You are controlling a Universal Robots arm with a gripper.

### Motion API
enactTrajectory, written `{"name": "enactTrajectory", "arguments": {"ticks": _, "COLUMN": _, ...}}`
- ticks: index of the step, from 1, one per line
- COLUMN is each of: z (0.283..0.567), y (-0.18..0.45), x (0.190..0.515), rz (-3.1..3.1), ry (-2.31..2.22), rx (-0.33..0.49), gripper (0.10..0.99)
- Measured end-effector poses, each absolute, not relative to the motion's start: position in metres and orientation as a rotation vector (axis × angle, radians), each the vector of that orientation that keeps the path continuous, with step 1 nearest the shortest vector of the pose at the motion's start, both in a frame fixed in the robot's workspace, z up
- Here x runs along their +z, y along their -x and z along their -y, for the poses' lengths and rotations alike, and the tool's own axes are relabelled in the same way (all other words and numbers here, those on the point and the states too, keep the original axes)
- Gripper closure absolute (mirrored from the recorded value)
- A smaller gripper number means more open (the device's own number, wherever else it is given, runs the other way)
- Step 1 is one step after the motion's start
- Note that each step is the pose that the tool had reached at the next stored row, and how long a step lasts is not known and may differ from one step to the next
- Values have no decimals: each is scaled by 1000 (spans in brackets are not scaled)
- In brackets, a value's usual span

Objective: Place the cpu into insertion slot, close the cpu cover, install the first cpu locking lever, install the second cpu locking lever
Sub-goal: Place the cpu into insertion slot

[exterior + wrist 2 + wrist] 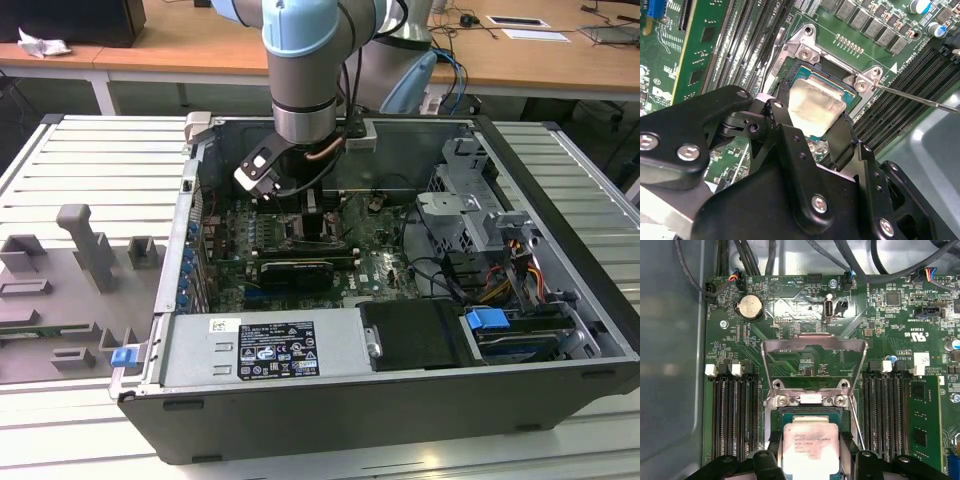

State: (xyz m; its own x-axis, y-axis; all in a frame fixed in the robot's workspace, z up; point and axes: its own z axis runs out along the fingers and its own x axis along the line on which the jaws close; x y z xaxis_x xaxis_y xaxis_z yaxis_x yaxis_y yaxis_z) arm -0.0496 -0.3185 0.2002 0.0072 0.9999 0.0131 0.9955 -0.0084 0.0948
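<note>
The claw (811, 131) pinches the cpu (816, 102) by opposite edges, frame centre, over the insertion slot (792, 75) (light, stiff, probably delicate underneath).

Even room light — glare on cpu (815, 102).

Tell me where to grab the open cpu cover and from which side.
Probably the free crossbar of the cpu cover, the edge farthest from its hinge. The frame is tilted up open with a cut-out middle, so that thin bar is exposed; come from the side away from the cpu, which the gripper holds.
</note>
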Motion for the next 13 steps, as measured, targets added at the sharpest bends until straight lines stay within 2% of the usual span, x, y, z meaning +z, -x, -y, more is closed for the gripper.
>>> {"name": "enactTrajectory", "arguments": {"ticks": 7, "z": 318, "y": 50, "x": 200, "rz": -2170, "ry": -2187, "rx": 117, "gripper": 545}}
{"name": "enactTrajectory", "arguments": {"ticks": 8, "z": 318, "y": 50, "x": 200, "rz": -2170, "ry": -2187, "rx": 116, "gripper": 471}}
{"name": "enactTrajectory", "arguments": {"ticks": 13, "z": 318, "y": 50, "x": 200, "rz": -2170, "ry": -2187, "rx": 116, "gripper": 471}}
